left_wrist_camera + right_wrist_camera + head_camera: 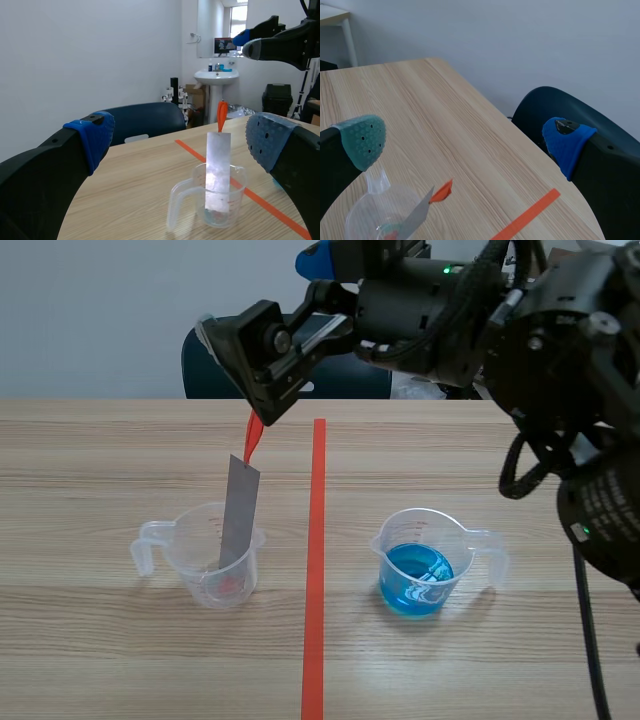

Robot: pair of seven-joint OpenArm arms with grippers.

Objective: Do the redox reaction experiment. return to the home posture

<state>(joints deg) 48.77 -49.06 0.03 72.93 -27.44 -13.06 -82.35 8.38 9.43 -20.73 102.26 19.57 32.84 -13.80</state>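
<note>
A grey metal strip with an orange-red tab at its top leans in the clear left beaker. The right beaker holds blue liquid. My right arm stands raised across the scene view's top; its gripper hangs open just above the tab, apart from it. In the right wrist view the right gripper is open, with the strip and beaker below it. My left gripper is open, with the strip and beaker ahead of it. The left arm is outside the scene view.
An orange-red tape line runs down the table between the beakers. A dark blue chair stands behind the table's far edge. A white sink and a dark bin stand in the room beyond.
</note>
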